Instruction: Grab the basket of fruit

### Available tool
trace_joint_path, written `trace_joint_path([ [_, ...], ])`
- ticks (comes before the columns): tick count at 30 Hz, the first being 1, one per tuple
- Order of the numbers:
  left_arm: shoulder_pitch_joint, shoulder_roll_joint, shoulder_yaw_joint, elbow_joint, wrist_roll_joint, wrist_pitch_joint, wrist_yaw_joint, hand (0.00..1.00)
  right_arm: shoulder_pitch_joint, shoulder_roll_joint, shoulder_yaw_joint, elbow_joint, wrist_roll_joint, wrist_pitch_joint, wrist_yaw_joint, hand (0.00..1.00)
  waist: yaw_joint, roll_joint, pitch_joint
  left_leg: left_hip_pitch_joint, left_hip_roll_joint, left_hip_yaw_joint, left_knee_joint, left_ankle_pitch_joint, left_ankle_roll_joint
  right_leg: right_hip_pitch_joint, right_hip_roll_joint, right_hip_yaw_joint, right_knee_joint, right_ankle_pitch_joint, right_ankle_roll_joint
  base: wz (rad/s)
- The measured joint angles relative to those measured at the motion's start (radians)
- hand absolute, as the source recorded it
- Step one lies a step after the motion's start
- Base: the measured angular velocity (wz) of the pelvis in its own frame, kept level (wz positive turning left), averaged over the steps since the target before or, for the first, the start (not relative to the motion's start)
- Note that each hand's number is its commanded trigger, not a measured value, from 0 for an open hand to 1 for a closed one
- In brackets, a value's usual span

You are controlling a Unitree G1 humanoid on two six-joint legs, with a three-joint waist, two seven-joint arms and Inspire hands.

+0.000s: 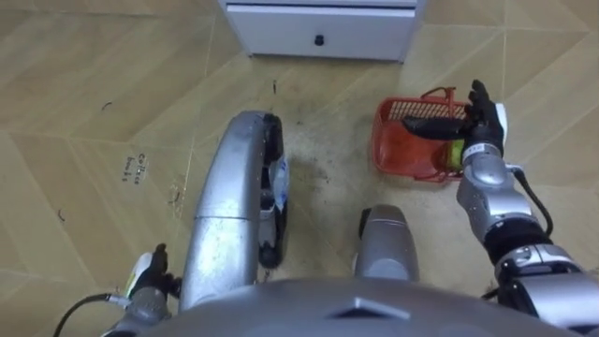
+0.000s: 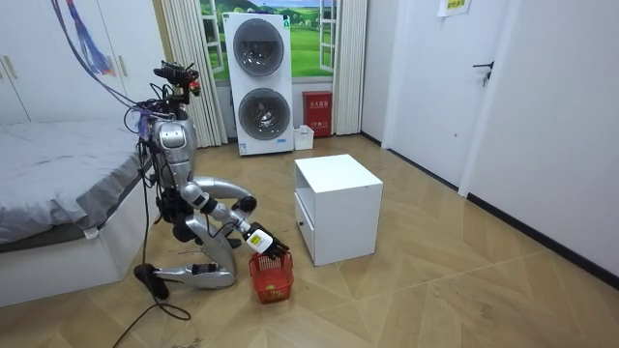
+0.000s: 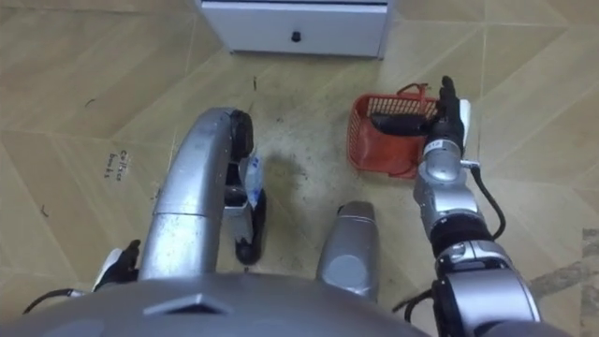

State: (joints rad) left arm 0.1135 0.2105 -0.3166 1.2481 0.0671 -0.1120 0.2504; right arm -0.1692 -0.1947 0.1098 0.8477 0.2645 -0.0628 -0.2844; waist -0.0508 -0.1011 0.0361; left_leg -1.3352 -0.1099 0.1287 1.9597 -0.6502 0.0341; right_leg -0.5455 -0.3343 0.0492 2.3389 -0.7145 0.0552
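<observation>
We kneel before the cabinet (image 1: 318,28). Our right hand (image 1: 479,120) meets the basket's (image 1: 384,150) right rim; it is open, not gripping. Bare floor (image 1: 94,94) surrounds it.

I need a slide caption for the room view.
Kneeling robot with its right hand at the red fruit basket, beside a white cabinet.

Room was bright & evenly lit, w/ light from overhead. Shadows were soft-edged: a faint one lay on the floor (image 2: 435,290) under the white cabinet (image 2: 337,208), and the cabinet's side twd the fruit basket (image 2: 272,275) was greyer than its top. Beyond the cabinet, twd the door (image 2: 440,87), the floor carried a pale sheen. Eye views were dimmer. There the cabinet front was the brightest spot, and the floor just in front of it looked darker than at either side.
</observation>
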Motion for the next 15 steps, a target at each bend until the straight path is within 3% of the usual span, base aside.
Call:
trace_joint_path([
  [6,-0.004,0.004,-0.023,0.000,-0.006,0.002,-0.028,0.00,0.000,-0.004,0.000,0.004,0.007,0.002,0.010,0.00,0.001,-0.004,-0.0005,0.000,0.012,0.006,-0.001,0.000,0.000,-0.009,0.001,-0.003,0.008,-0.001,0.000,0.01],
  [10,-0.005,0.009,-0.023,-0.001,-0.020,0.002,-0.028,0.00,0.000,-0.006,0.000,0.004,0.006,0.010,0.015,0.00,0.005,0.007,0.0032,-0.004,0.016,0.011,-0.030,-0.029,-0.034,-0.035,-0.004,-0.004,0.030,-0.004,0.003,0.09],
  [15,0.007,0.009,-0.023,-0.001,-0.037,0.002,-0.027,0.00,0.000,-0.008,0.005,0.018,0.008,0.013,0.015,0.00,0.009,0.026,0.0057,-0.004,0.031,0.022,-0.039,-0.027,-0.038,-0.043,-0.005,0.005,0.036,-0.005,0.002,-0.01],
])
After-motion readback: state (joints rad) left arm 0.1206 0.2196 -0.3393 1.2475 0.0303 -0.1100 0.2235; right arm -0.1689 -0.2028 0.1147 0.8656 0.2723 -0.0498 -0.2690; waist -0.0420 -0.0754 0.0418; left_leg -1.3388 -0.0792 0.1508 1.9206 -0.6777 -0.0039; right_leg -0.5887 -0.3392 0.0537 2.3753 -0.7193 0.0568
